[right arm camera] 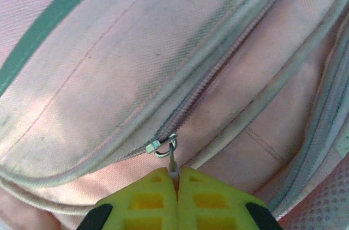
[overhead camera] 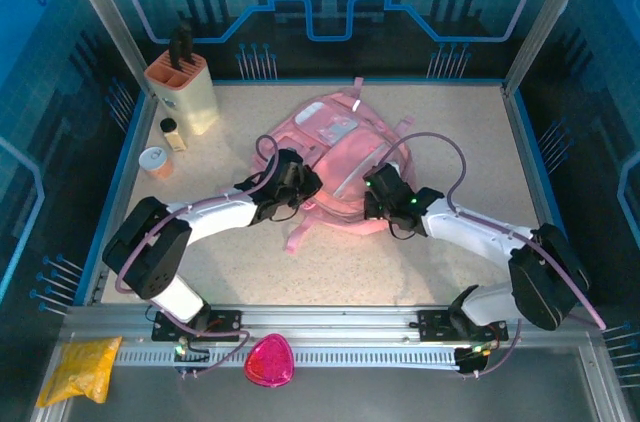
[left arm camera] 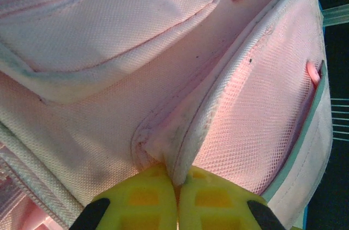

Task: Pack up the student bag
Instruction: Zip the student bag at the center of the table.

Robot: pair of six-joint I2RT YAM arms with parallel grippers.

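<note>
The bag lay on the worktop. The left end effector pinched its mesh pocket edge, and the right end effector pinched a zipper pull.

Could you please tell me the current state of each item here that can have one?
left claw, shut on the mesh pocket edge
right claw, shut on the zipper pull
student bag, lying flat on the table
knife block, upright, handles sticking up
small bottle, upright, capped
</note>
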